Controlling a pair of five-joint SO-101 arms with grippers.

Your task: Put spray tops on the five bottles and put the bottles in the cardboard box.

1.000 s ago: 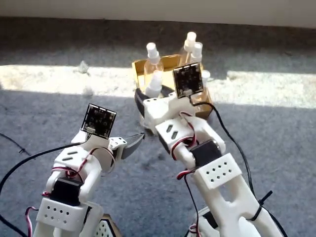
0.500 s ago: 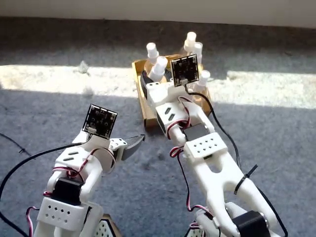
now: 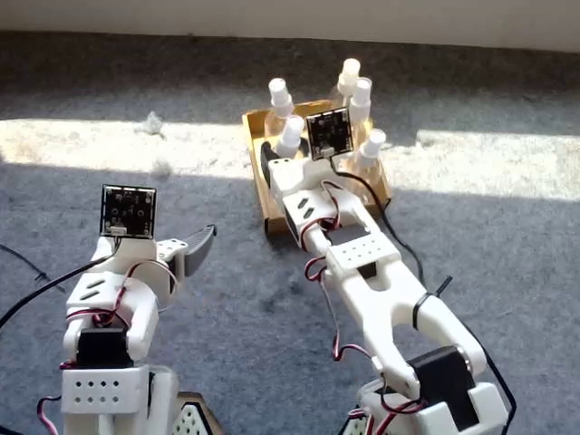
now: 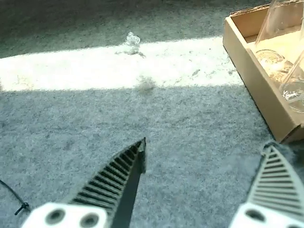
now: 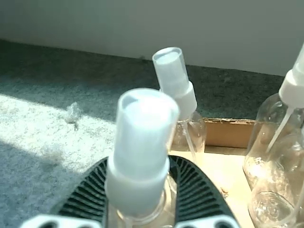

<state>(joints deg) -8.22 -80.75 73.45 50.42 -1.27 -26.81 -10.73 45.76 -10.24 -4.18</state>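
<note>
A: Grey carpet-like cover runs over the whole table. Where do the two arms sit?
B: Side by side at the near edge. The right arm stretches out over the cardboard box; the left arm sits well short of it.
A: And the right claw?
B: Closed around a clear bottle, just under its white spray top. That bottle is at the box's left side, its long axis near upright, top pointing up and tipped slightly. Whether its base touches the box floor, I cannot tell.
A: The left claw?
B: Spread wide, holding nothing, above bare table beside the box.
A: And the rest?
B: Four more bottles stand in the box, tops up.
A: Anything smaller?
B: Two lint tufts in the sunlit strip.
</note>
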